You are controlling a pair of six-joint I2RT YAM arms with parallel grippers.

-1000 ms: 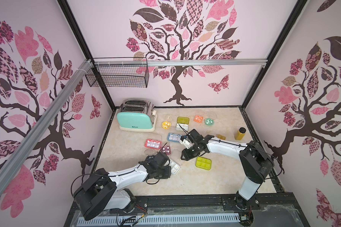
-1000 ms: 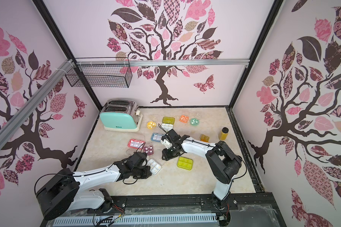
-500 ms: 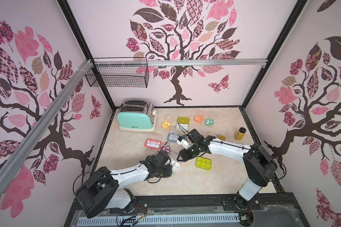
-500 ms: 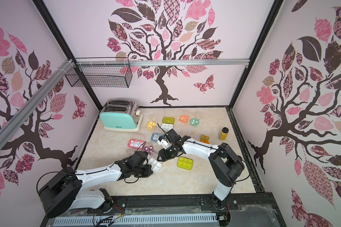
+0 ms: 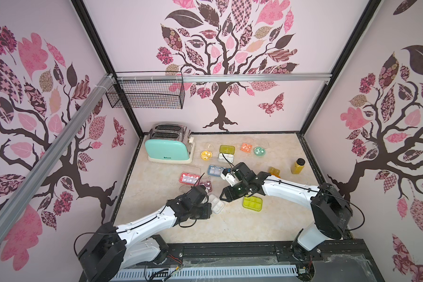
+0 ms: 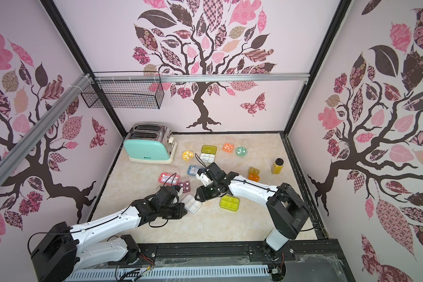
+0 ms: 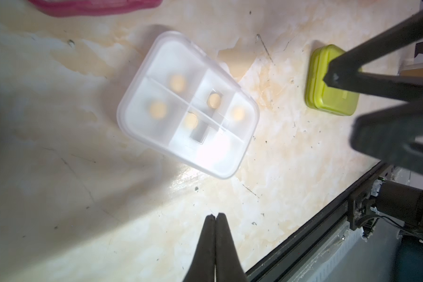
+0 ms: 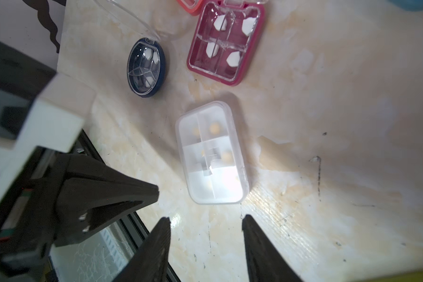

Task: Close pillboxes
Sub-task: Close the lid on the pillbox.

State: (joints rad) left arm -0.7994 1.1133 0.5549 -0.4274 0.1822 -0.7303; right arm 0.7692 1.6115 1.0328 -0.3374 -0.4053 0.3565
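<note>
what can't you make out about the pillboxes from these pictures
- White pillbox: glare washes out one end in both wrist views, so pills there cannot be counted.
- Dark pink pillbox: blurred and cut off by the left wrist view's edge.
- Yellow-green pillbox: partly covered in the left wrist view by a finger of the right gripper.
- Mint round pillbox: too small in both top views to see its contents.

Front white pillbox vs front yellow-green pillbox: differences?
The white pillbox is frosted, round pills showing through its lid; the yellow-green pillbox is tinted, contents unclear. The white pillbox lies diagonal to the table's front edge, the yellow-green pillbox nearly square. Both: rectangular, flat, lids shut.
</note>
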